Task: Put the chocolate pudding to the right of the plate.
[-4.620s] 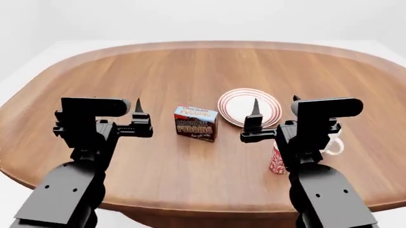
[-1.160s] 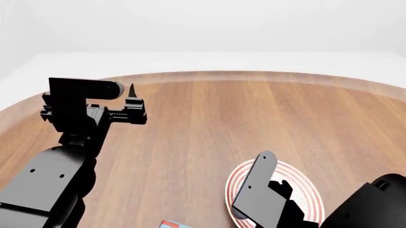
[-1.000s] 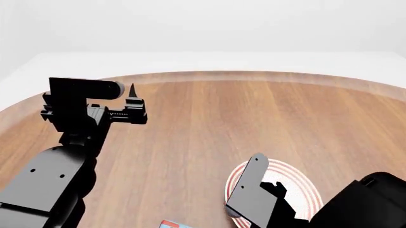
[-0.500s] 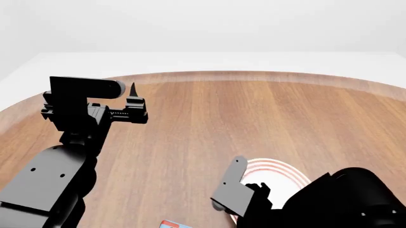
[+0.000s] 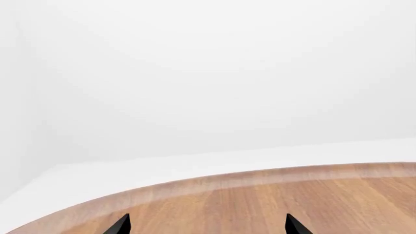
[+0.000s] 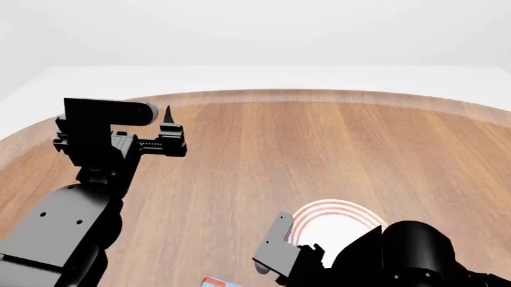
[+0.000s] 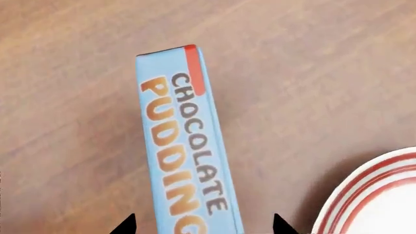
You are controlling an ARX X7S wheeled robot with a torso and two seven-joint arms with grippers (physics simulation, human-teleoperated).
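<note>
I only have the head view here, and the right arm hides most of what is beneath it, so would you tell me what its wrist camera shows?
Observer: The chocolate pudding stands directly below, blue top edge facing the camera.
Operator: Is the right gripper lined up on it?
Observer: The right gripper is open, one fingertip on each side of the carton's top, not touching it.
Operator: Where is the plate from there?
Observer: The plate lies beside the carton, with bare table between them.
</note>
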